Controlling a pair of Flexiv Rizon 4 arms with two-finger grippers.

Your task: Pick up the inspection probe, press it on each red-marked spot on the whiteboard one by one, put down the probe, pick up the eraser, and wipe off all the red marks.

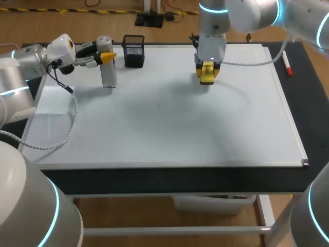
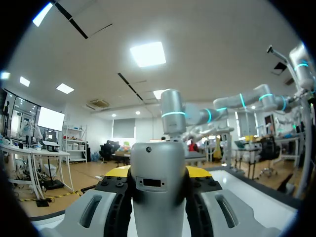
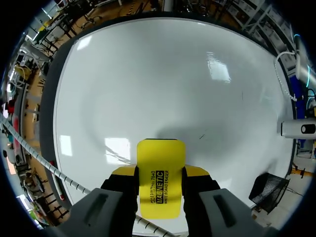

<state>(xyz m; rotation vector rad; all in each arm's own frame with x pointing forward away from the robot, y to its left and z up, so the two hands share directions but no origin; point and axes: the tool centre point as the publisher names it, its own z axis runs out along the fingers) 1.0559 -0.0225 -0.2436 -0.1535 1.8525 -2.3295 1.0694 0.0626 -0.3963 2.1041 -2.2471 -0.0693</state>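
- Your whiteboard (image 1: 169, 118) covers most of the counter (image 1: 154, 177).
- Your right arm drops vertically over the board's far middle. Its gripper (image 1: 206, 69) is clamped on the yellow eraser (image 1: 206, 80).
- Your left arm lies level at the far left corner. Its gripper (image 1: 105, 54) is clamped on the upright inspection probe (image 1: 108, 74).

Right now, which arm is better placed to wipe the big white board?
Right: the right gripper is shut on the yellow block eraser above the whiteboard. The left gripper grips the silver cylindrical probe at the board's far-left corner.
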